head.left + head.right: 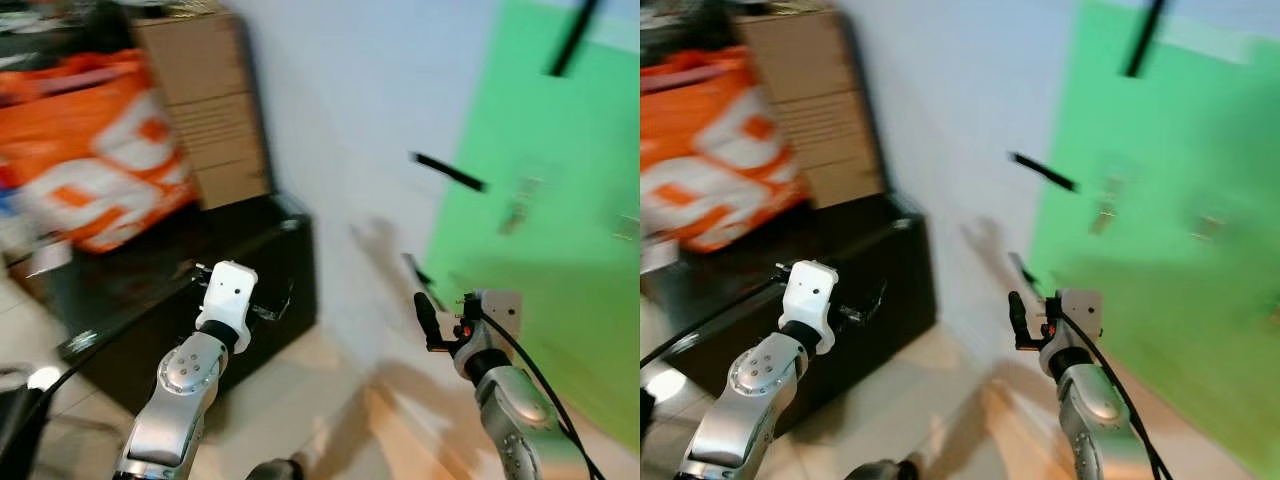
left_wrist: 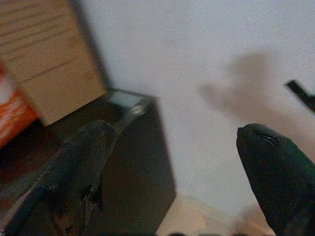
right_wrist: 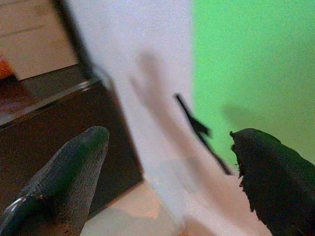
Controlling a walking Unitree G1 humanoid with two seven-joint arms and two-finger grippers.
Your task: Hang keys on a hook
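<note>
Facing one white wall (image 1: 340,120), two grippers, left gripper (image 2: 172,162) and right gripper (image 3: 167,162), hold empty jaws spread.

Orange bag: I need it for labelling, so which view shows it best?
The left eye view: the orange bag shows nearly whole on the black cabinet. The right eye view crops it; the wrist views catch an orange sliver.

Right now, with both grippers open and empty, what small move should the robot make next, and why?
Probably stop and steady the head. The picture is blurred, no keys can be made out, and the small fittings on the green panel are unclear. The left gripper and right gripper stand open before the white wall.
</note>
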